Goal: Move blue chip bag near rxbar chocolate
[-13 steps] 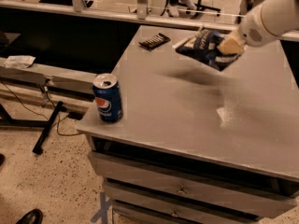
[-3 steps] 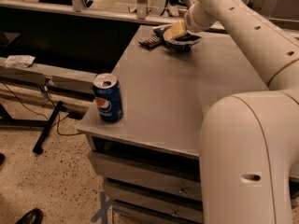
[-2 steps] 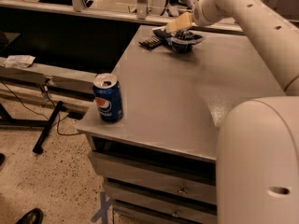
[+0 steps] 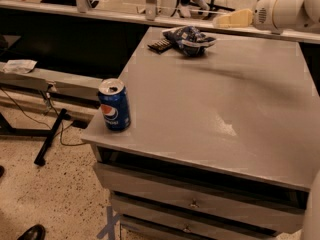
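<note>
The blue chip bag (image 4: pixel 190 38) lies crumpled on the far part of the grey table (image 4: pixel 220 104), touching or just beside the dark rxbar chocolate (image 4: pixel 160 45) on its left. My gripper (image 4: pixel 225 20) hangs in the air above and to the right of the bag, clear of it, holding nothing. Its pale fingers (image 4: pixel 234 18) point left, and the white arm runs off the right edge.
A blue Pepsi can (image 4: pixel 114 104) stands upright at the table's near left corner. Drawers sit under the tabletop. A low bench with cables (image 4: pixel 30 79) stands to the left. A shoe (image 4: pixel 31 232) shows on the floor at bottom left.
The gripper carried the bag from the table's far right to the far left, set it down by the rxbar, let go, and pulled back up and to the right.
</note>
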